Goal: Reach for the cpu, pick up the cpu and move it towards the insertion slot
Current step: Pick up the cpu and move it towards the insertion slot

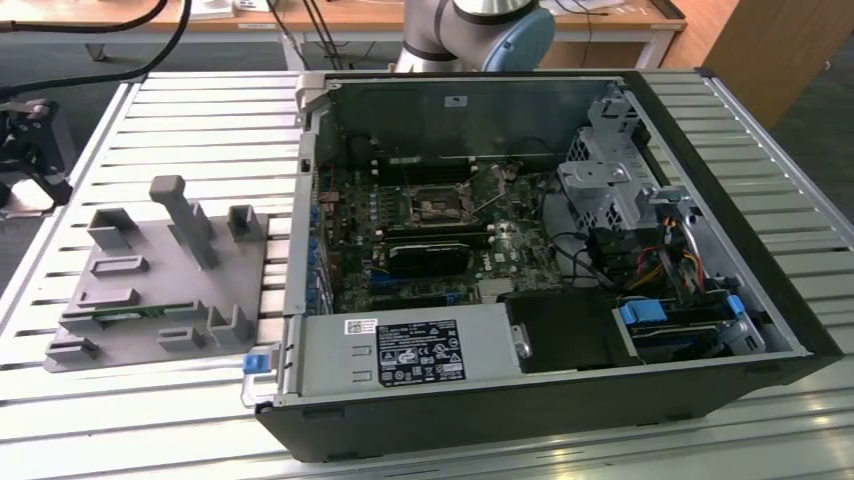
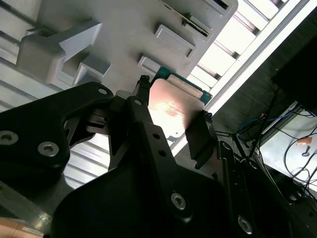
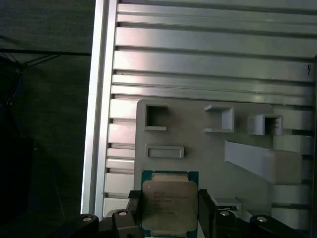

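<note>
The black two-finger gripper [image 3: 170, 198] clasps the small square silvery green-rimmed cpu [image 3: 168, 206] by opposite edges, over the grey plastic fixture plate [image 3: 198, 158].

The cpu [image 3: 168, 203] has a silvery-grey top and a green rim. The claw [image 3: 170, 213] is black. The fixture plate [image 1: 134, 290] is plain grey, on a silvery, ribbed surface [image 1: 200, 120]. The computer case [image 1: 534, 410] is black, its circuit board [image 1: 501, 245] green.

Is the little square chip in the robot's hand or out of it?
In it. In both wrist views the cpu sits pinched between the hand's two fingers, over the grey plate.
</note>
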Motion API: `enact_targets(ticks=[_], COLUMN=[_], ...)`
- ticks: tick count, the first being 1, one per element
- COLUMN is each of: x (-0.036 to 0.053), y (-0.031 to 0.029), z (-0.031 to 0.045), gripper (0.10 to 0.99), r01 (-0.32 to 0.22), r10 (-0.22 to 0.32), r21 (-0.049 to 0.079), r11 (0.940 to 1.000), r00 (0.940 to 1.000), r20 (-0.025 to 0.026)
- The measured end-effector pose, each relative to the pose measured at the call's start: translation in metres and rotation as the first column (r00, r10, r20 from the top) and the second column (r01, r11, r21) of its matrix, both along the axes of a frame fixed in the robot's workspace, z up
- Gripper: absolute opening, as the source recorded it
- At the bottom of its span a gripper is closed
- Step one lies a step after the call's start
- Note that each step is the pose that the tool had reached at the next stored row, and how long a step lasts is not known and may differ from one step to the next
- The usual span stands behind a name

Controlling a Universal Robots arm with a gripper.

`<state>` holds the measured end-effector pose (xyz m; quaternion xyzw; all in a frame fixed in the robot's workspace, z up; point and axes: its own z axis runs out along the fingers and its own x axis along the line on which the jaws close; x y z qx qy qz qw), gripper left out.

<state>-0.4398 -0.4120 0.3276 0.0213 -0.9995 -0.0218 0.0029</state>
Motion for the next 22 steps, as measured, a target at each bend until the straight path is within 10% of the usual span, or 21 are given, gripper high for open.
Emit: enact_targets(ticks=[22], x=[0.0], y=[0.0002], z=[0.0243], gripper=[0.541], r01=[0.0], r10=[0.0], r21=[0.0], r11=[1.0], r00=[1.0], r20=[0.0])
